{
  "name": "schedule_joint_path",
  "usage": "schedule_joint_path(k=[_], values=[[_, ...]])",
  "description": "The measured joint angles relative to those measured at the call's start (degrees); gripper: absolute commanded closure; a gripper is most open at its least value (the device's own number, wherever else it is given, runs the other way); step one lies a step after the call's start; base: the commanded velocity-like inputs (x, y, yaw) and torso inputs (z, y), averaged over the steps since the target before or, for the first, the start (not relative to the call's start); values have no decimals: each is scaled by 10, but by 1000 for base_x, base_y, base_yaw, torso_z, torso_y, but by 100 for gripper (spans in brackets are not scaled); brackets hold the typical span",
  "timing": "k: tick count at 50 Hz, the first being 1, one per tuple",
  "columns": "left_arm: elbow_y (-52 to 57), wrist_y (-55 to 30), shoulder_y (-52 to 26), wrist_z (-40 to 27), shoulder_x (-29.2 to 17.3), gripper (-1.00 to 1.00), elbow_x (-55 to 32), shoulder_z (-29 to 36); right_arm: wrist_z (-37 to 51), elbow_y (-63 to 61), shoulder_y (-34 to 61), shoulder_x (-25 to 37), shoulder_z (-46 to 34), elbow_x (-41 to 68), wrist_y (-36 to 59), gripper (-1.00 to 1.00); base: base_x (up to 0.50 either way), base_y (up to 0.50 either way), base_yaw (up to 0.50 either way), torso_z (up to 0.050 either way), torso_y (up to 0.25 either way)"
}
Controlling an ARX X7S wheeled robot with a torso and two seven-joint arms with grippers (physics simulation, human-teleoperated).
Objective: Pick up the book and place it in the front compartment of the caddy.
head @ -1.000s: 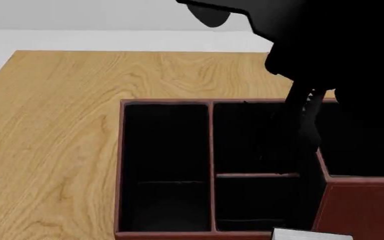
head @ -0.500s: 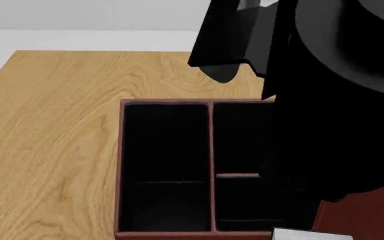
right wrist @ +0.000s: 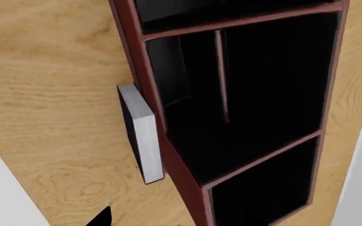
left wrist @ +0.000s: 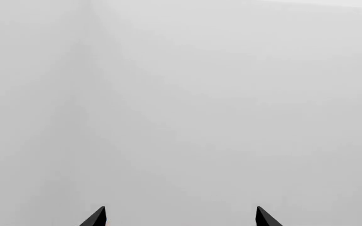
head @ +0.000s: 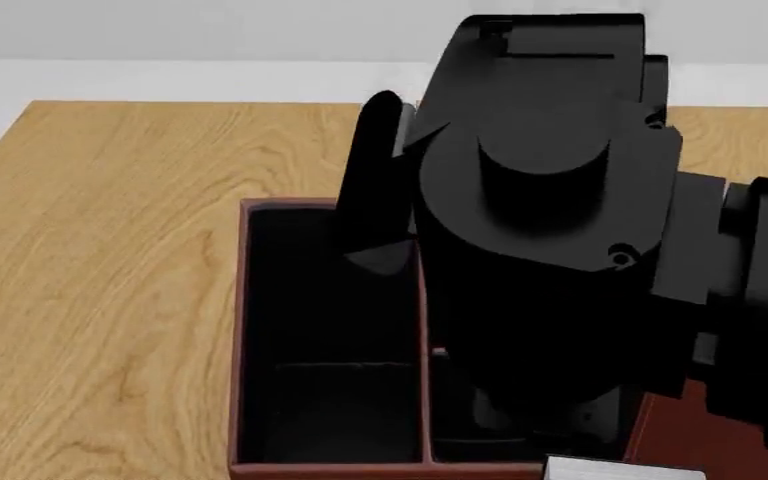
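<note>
The dark red-brown caddy [head: 239,340] with its black sections lies on the table. My right arm hangs over its middle and right part, with one black finger [head: 373,180] above the rear rim. In the right wrist view the caddy [right wrist: 244,21] is seen from above. The book [right wrist: 146,141], black with a pale page edge, stands on the table against the caddy's outer wall. The book's pale edge [head: 611,467] peeks out at the bottom of the head view. My right gripper [right wrist: 181,221] is open above that wall and holds nothing. My left gripper [left wrist: 179,219] is open before a blank pale surface.
The wooden table [head: 117,250] stretches left of and behind the caddy, and its far edge meets a white floor. A taller red-brown section [head: 704,440] stands at the caddy's near right. The right arm hides the caddy's middle partitions in the head view.
My right arm has swung left and down across the caddy, and its body now fills the middle of the head view. The caddy and the book have stayed where they were.
</note>
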Motion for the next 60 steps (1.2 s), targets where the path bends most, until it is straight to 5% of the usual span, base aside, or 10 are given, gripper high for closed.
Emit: schedule_joint_path(k=[60], values=[[-8, 20, -5, -5, -11, -100, 5, 24, 64, 68, -145, -24, -80, -20, -62, -100, 0, 0, 0, 0, 0]])
